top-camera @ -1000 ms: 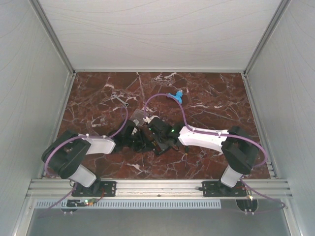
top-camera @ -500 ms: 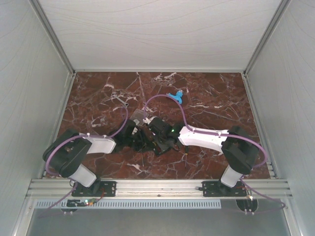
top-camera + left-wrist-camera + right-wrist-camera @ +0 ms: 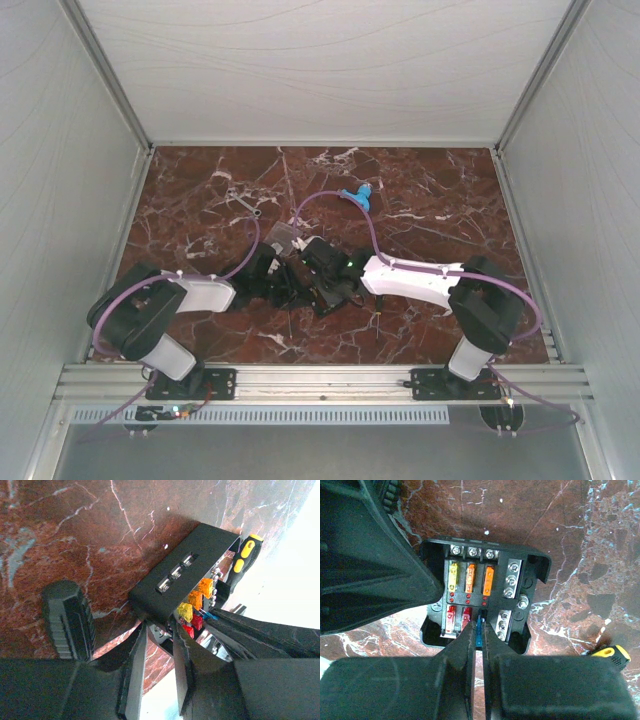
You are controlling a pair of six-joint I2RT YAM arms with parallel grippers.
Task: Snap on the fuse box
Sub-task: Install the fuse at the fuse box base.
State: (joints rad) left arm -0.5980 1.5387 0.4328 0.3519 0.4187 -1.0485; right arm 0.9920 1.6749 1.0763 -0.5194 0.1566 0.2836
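Jaws of the right gripper [image 3: 478, 639] stand almost closed, pinching a thin blue fuse [image 3: 479, 626] over the fuse box [image 3: 540, 566], at the third slot of the row nearest this gripper. Two red fuses sit beside that slot, and the row beyond holds one yellow and two orange. The left gripper [image 3: 159, 630] has its jaws drawn narrow across the box's side wall and seems to clamp it. What looks like the clear lid [image 3: 284, 238] lies just beyond the fuse box, apart from it, so the box is uncovered. A yellow-and-black screwdriver [image 3: 607, 655] lies near one corner. The step in hand looks like seating this fuse, with the lid to follow. Next, the fuse needs a straight push down and a release; then the lid must be squared over the rim and pressed until it snaps
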